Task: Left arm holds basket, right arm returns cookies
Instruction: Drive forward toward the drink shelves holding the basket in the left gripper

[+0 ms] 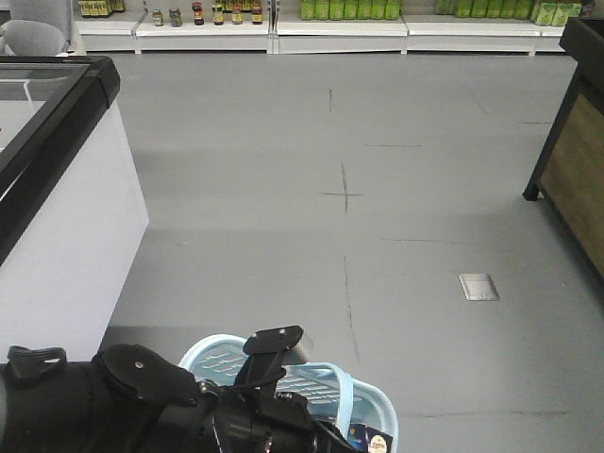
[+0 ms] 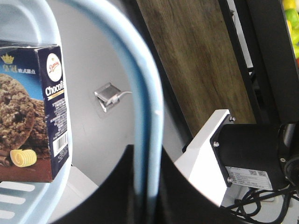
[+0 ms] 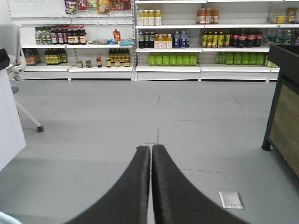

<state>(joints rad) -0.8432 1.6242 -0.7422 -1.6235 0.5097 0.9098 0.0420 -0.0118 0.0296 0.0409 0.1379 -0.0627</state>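
Observation:
The pale light-blue basket [image 1: 373,401] hangs at the bottom of the front view, under my black left arm [image 1: 123,396]. In the left wrist view my left gripper [image 2: 147,154] is shut on the basket's light-blue strap handle [image 2: 149,107], which runs between the black fingers. The navy cookies carton [image 2: 32,116] stands in the basket at the left, its barcode side showing; a corner of it also shows in the front view [image 1: 370,440]. My right gripper [image 3: 151,150] is shut and empty, pointing over the grey floor toward the shelves. The right arm does not show in the front view.
A white chest freezer [image 1: 57,189] with a black rim stands at the left. A wooden stand with a black frame [image 1: 576,160] is at the right. Shelves of bottles and jars [image 3: 163,42] line the far wall. A metal floor plate [image 1: 478,286] lies in the grey floor.

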